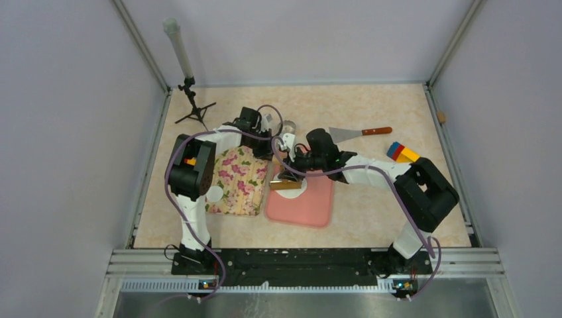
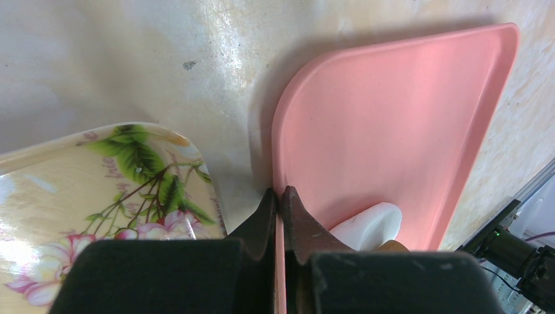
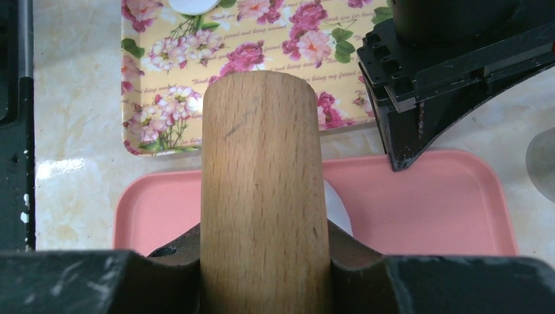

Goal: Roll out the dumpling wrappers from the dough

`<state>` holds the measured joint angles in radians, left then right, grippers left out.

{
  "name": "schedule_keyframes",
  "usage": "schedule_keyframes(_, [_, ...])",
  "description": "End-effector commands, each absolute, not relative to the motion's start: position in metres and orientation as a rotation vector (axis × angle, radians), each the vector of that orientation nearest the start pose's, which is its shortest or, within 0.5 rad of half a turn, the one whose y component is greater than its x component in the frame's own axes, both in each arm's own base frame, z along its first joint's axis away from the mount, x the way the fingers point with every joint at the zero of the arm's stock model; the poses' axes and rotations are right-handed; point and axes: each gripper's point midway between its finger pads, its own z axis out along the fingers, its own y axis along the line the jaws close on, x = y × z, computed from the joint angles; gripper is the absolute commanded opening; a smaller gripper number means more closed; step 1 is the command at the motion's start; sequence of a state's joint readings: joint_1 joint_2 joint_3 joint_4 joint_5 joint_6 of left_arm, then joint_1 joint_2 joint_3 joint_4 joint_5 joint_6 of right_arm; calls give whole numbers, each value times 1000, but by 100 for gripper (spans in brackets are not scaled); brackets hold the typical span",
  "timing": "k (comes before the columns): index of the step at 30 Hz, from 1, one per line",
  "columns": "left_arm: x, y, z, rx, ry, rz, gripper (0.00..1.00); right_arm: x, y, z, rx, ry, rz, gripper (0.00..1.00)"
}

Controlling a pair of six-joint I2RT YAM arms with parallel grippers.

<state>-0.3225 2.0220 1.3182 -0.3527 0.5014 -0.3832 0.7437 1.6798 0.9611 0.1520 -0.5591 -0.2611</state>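
Observation:
The dough (image 1: 298, 190) lies white and flat on the pink board (image 1: 311, 205), mostly under a wooden rolling pin (image 1: 285, 183). My right gripper (image 1: 291, 171) is shut on the rolling pin (image 3: 262, 183) and holds it over the dough (image 3: 338, 210). My left gripper (image 1: 273, 154) is shut on the pink board's edge (image 2: 280, 196), pinching its rim near a corner. The dough (image 2: 368, 226) shows just right of those fingers. One dumpling wrapper (image 1: 214, 194), a small white disc, lies on the flowered tray (image 1: 240, 173); it also shows in the right wrist view (image 3: 192, 5).
A metal spatula with a red handle (image 1: 358, 134) lies behind the board. A coloured block (image 1: 401, 152) sits at the right. A small tripod with a white tube (image 1: 189, 86) stands at the back left. A grey metal ring (image 1: 289, 125) lies behind the grippers.

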Motion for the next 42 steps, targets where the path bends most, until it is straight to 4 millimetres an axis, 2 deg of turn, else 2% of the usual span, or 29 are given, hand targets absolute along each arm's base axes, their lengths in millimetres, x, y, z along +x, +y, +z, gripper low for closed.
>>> schedule_keyframes(1, [370,-221,30,90,2735,-858,0,221,308,12,-1457,2151,815,0])
schedule_keyframes(42, [370,-220,34,91,2724,-859,0,205,288,0,-1563,2275,785,0])
